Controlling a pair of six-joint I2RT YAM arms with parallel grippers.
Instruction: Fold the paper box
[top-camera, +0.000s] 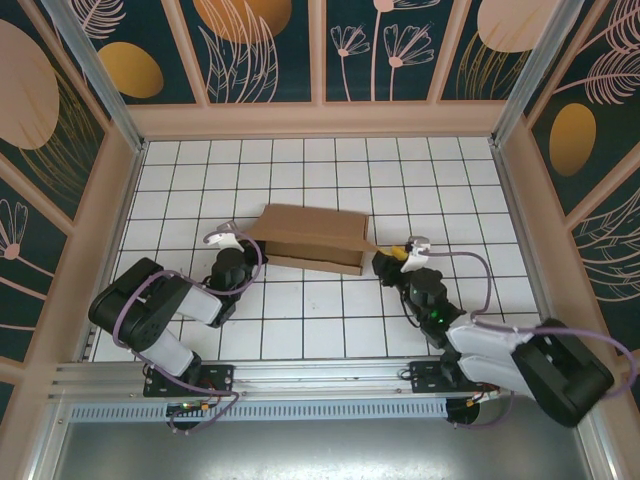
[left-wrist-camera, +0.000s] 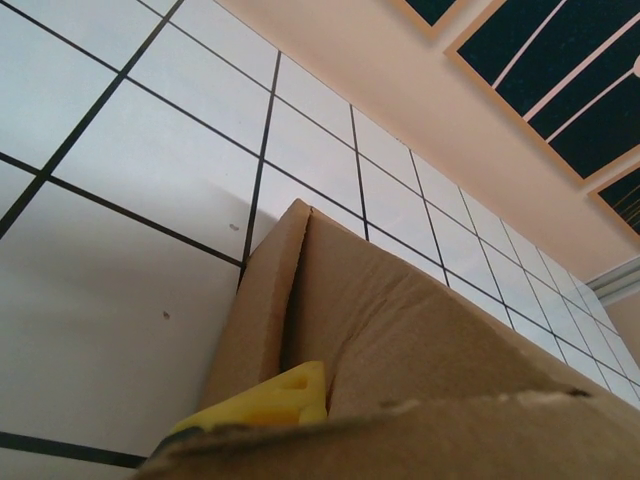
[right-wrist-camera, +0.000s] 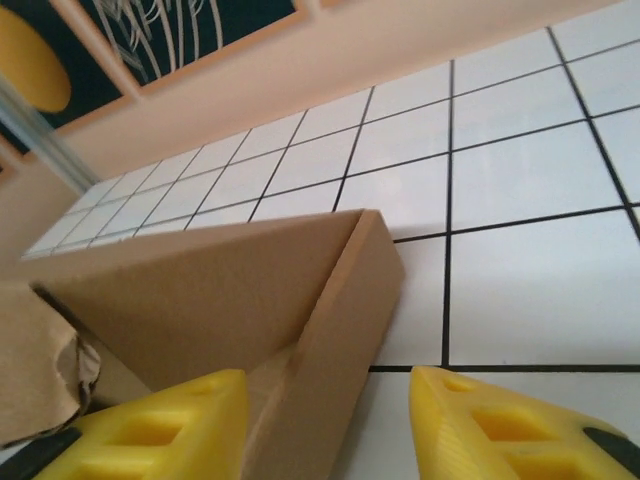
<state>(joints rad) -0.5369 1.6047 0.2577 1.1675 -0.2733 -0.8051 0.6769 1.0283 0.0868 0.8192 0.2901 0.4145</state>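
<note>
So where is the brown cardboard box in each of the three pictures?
Top external: the paper box sits mid-table, at the picture's centre.
Left wrist: close up, across the lower right.
Right wrist: its corner, lower left to centre.
Shared landmark: the white table with black grid lines.

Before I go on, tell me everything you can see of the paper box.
The paper box is plain brown cardboard, partly folded into a shallow rectangular shape with raised walls. It lies on the white tiled table between the two arms. One flap edge looks ragged. The left gripper appears shut on the box's left end. The right gripper is open, its fingers straddling the right end wall.
</note>
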